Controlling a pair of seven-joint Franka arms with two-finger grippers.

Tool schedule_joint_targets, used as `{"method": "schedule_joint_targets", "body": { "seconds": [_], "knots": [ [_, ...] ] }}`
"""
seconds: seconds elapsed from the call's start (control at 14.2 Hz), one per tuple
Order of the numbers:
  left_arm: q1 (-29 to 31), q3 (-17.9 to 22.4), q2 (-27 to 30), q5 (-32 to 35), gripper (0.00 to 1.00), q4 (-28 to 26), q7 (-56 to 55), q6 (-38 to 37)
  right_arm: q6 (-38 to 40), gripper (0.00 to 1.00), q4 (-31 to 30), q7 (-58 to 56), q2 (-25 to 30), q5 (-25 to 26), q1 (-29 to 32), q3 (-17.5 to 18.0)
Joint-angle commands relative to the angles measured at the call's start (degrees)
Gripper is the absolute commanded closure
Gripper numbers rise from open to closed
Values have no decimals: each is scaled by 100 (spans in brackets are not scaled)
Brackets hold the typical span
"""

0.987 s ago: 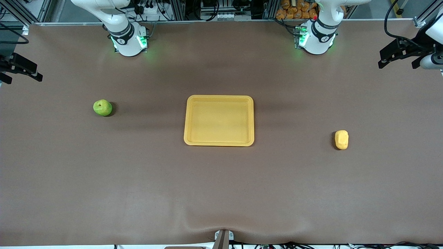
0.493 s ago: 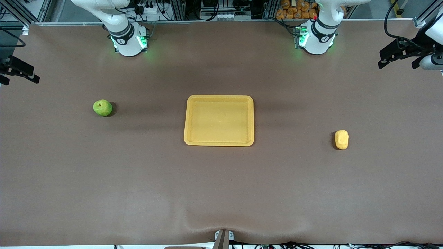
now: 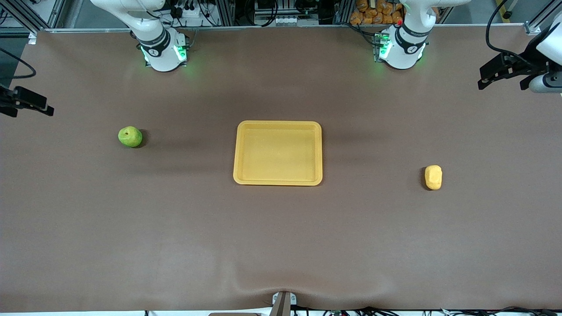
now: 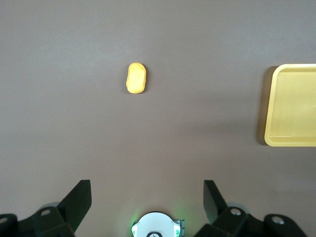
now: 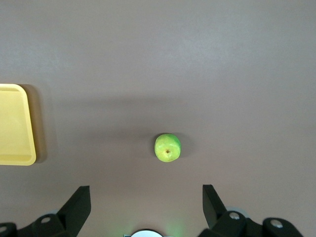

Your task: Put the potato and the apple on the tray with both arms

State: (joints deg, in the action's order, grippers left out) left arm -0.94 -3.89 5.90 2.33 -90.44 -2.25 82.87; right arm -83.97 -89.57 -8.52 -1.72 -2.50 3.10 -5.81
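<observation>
Left claw point(image 4: 146, 200) released, high over potato point(image 4: 136, 78) | right claw point(image 5: 146, 200) released over apple point(image 5: 168, 147) | tray point(image 3: 278, 181) seemingly bare

White jointed arms point(image 3: 153, 30) w/ black bands, green-lit bases, black grippers.

Both arms have shifted slightly, the right claw point(image 3: 26, 103) apparently drifting toward its table end.
</observation>
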Motion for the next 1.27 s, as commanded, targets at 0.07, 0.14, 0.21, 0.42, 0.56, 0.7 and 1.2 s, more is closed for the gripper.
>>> {"method": "schedule_joint_targets", "body": {
  "seconds": [0.07, 0.14, 0.21, 0.42, 0.56, 0.7, 1.2],
  "knots": [
    [-3, 55, -63, -110, 0, 27, 120, -113, -5, 0, 133, 0, -310, 4, 121, 54],
    [41, 55, -71, -110, 0, -9, 111, -113, -14, 0, 141, 0, -459, 21, 112, 54],
    [41, 55, -124, -110, 0, -44, 102, -113, -5, 0, 176, 0, -634, 82, 112, 62],
    [50, 55, -256, -101, 0, -132, 93, -104, -14, 0, 194, 0, -917, 171, 94, 62],
    [76, 55, -344, -58, 0, -141, 93, -52, -23, 0, 194, 8, -1075, 153, 129, 62],
    [50, 46, -423, 39, 0, -176, 94, 71, -136, 0, 133, 17, -1163, 153, 121, 62],
    [147, 46, -414, 39, 0, -975, 93, 1063, -830, 0, -850, 44, -1111, 100, 199, 62]
  ]
}}
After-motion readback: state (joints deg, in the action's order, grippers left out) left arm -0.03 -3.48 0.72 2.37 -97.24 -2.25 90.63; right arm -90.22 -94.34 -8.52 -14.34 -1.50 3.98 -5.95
